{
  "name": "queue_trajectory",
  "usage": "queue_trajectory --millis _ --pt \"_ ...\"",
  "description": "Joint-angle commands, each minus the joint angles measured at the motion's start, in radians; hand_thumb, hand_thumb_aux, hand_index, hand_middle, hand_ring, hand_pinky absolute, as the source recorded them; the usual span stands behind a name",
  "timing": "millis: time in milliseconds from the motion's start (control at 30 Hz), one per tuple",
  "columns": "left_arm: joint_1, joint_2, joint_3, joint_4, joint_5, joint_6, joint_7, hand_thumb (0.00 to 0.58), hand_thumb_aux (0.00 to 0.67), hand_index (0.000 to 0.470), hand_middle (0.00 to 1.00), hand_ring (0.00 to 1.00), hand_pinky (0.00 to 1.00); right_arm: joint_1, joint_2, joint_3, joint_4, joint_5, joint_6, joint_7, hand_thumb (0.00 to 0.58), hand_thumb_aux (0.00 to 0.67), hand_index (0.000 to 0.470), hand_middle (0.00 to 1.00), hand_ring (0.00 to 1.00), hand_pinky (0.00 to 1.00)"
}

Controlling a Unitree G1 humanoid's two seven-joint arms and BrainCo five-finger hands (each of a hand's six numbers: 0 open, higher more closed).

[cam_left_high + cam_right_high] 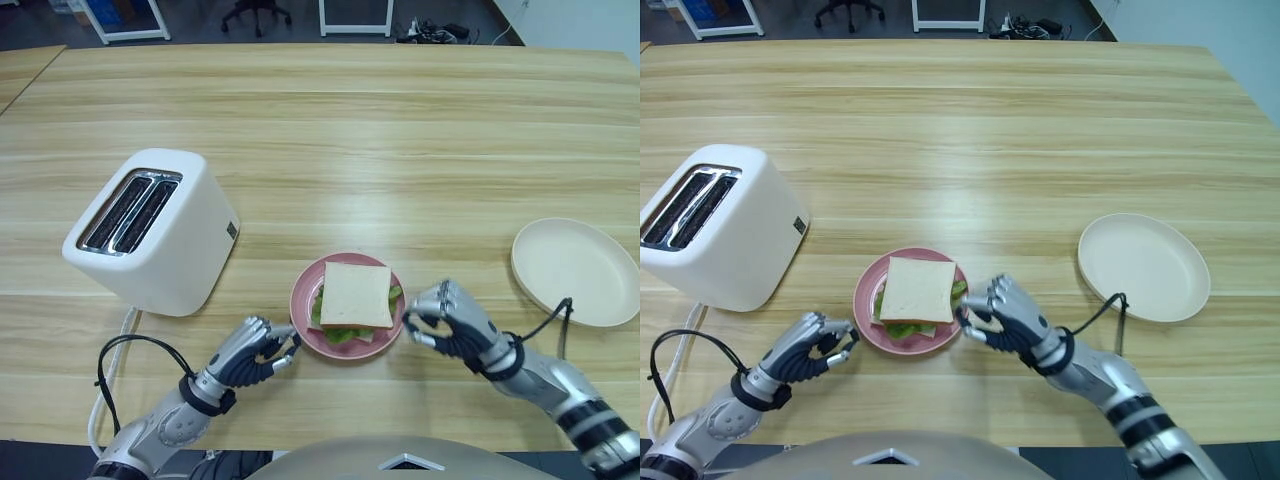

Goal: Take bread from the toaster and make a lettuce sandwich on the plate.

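A pink plate (301,312) sits near the table's front edge. On it lies a slice of bread (356,294) with green lettuce (344,335) showing from under its edges. The white toaster (150,229) stands to the left, and both of its slots look empty. My left hand (257,353) is moving just above the table just left of the plate, fingers curled, holding nothing. My right hand (450,322) is just right of the plate, fingers curled with the tips pinched together, and nothing shows between them.
A cream-coloured empty plate (578,271) lies at the right. The toaster's white cord (118,345) loops along the front left edge. Wide bare wooden table (350,130) stretches behind the plates.
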Motion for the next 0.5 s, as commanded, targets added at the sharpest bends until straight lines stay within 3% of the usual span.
queue_trajectory --millis 33,133,233,367,500 --pt "0.032 -0.002 -0.030 -0.033 -0.068 0.075 -0.148 0.580 0.670 0.470 1.00 1.00 1.00 0.073 -0.078 0.042 0.015 0.050 -0.011 0.198 0.580 0.670 0.470 1.00 1.00 1.00" --pt "0.002 -0.064 -0.039 -0.026 -0.085 0.138 -0.196 0.580 0.670 0.470 1.00 1.00 1.00 0.055 0.011 0.014 0.039 -0.037 0.075 0.209 0.580 0.670 0.470 1.00 1.00 1.00" --pt "-0.074 -0.151 -0.066 0.014 -0.060 0.194 -0.218 0.580 0.670 0.470 1.00 1.00 1.00 -0.033 0.145 0.013 0.108 -0.213 0.233 0.104 0.580 0.670 0.470 1.00 1.00 1.00" --pt "-0.236 -0.277 -0.081 0.154 0.027 0.261 -0.146 0.580 0.670 0.470 1.00 1.00 1.00 -0.153 0.309 0.017 0.256 -0.293 0.416 -0.021 0.580 0.670 0.470 1.00 1.00 1.00" --pt "-0.433 -0.379 -0.091 0.384 0.084 0.317 -0.056 0.580 0.670 0.470 1.00 1.00 1.00 -0.309 0.431 0.026 0.487 -0.292 0.514 -0.114 0.580 0.670 0.470 1.00 1.00 1.00"
